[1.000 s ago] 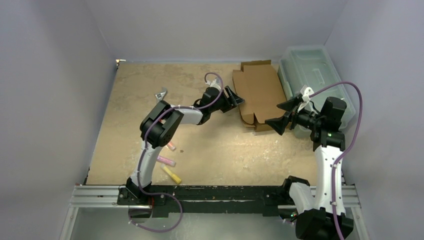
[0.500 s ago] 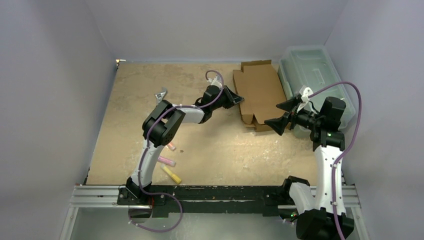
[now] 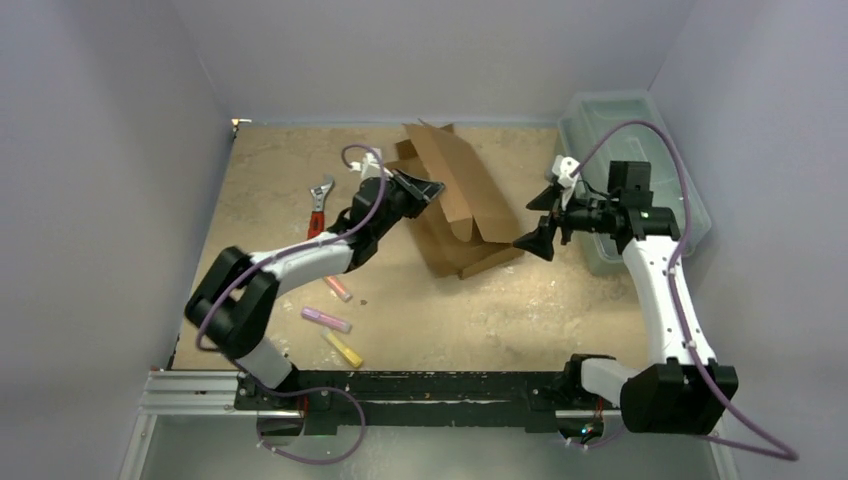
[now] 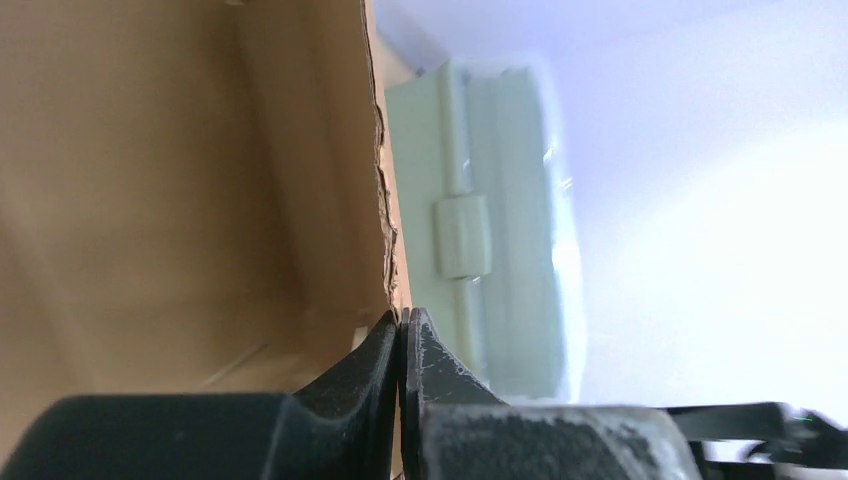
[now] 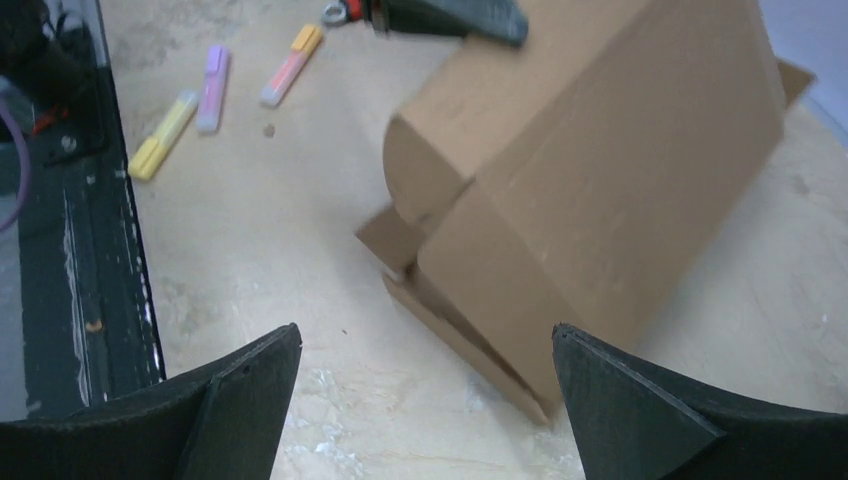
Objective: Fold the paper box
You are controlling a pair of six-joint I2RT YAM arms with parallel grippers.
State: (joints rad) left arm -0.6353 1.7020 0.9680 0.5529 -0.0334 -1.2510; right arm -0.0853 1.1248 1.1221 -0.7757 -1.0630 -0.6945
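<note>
So, nearest the arm bases, three highlighters [image 3: 327, 320] are lying loose. Mid-table, the left gripper [image 3: 424, 189] is pinching the paper box [image 3: 470, 190] by its edge, holding it tilted. The right gripper [image 3: 524, 223] is hanging wide open just beside it.

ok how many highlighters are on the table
3: pink highlighter farthest from the arm bases, purple highlighter in the middle, yellow highlighter nearest them. The raised paper box could hide more.
</note>
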